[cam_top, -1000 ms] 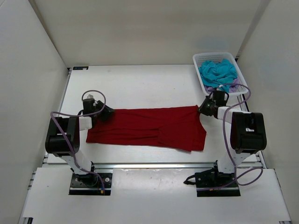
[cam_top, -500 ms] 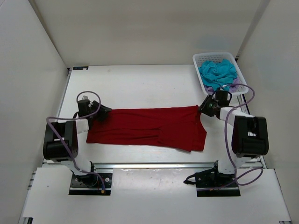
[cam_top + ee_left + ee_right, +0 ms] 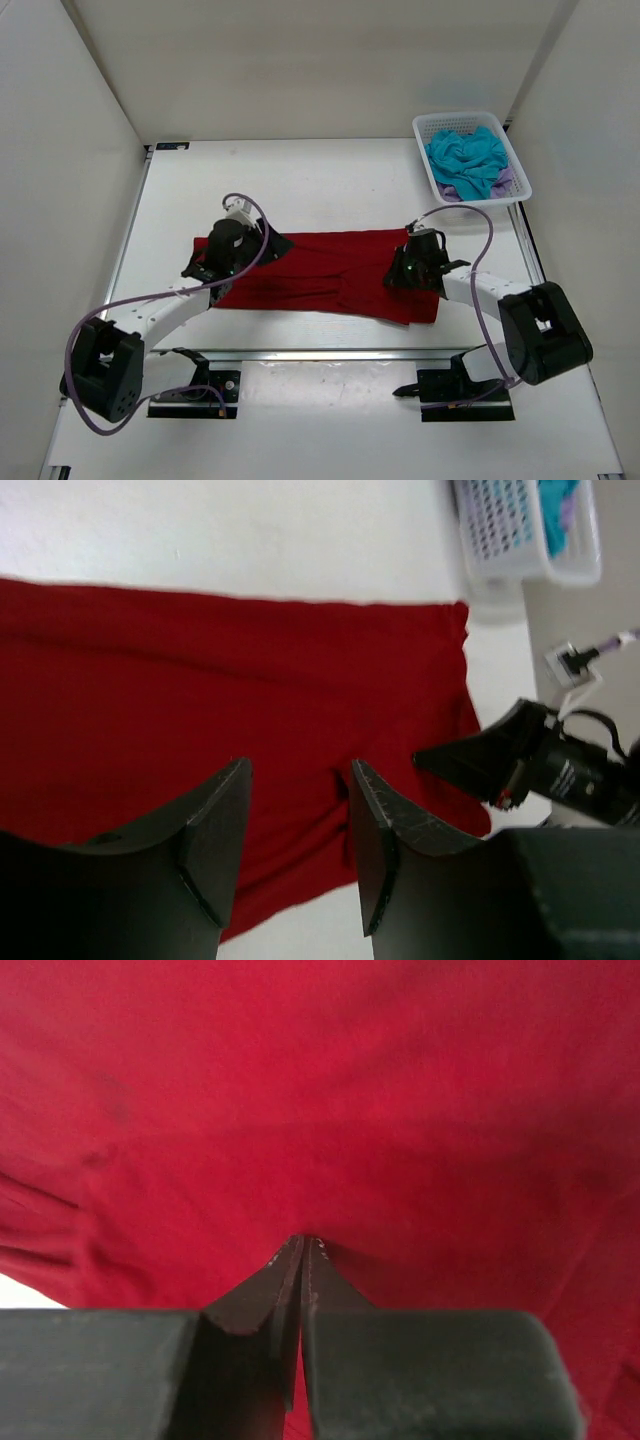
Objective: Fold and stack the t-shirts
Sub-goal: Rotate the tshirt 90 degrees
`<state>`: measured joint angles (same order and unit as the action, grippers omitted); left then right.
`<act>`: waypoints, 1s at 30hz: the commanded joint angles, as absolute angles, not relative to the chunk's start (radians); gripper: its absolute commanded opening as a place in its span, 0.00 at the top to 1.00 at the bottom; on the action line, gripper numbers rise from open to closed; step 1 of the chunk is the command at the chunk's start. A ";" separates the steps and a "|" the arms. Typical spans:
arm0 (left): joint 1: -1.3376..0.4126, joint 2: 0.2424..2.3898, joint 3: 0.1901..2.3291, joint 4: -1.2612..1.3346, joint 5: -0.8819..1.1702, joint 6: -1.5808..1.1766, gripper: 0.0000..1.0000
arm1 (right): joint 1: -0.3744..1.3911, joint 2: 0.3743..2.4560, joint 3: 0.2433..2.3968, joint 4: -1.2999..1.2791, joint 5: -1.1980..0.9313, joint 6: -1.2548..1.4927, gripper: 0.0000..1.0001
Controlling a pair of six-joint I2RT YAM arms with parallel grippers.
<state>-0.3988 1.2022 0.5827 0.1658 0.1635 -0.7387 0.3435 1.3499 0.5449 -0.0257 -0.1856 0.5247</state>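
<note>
**A:** Where is the red t-shirt [image 3: 330,270]?

**B:** It lies flat across the middle of the table [image 3: 300,180], its long side running from 9 o'clock to 3 o'clock. The cloth has a few creases, and the end at 3 o'clock is wider than the other.

**A:** And the other two?

**B:** They are in the white basket [image 3: 465,116] at the table's 1 o'clock corner, well apart from the red one. The teal t-shirt [image 3: 465,155] is bunched on top. The lavender t-shirt [image 3: 508,178] shows under it along the side of the basket at 5 o'clock.

**A:** What is the left gripper [image 3: 298,770] doing?

**B:** It is over the red shirt's 10 o'clock part. Its jaws stand apart with nothing between them, and red cloth shows through the gap in the wrist view.

**A:** And the right gripper [image 3: 303,1242]?

**B:** It is at the shirt's 4 o'clock part. Its two fingers are pressed together with no gap, and the tips are down at the red cloth. I cannot tell whether any cloth is pinched between them.

**A:** Do the two grippers touch?

**B:** No. They are apart, with the middle of the shirt between them.
</note>
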 commanded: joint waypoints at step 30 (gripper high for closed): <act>-0.371 0.896 0.505 -0.221 0.128 -0.493 0.37 | 0.569 1.567 1.045 -0.013 -0.243 0.514 0.63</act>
<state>-0.3698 0.9314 0.4641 -0.1371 0.1448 -0.5587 0.4751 1.5490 1.2583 -0.1467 -0.3027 0.4366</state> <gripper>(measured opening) 0.632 0.376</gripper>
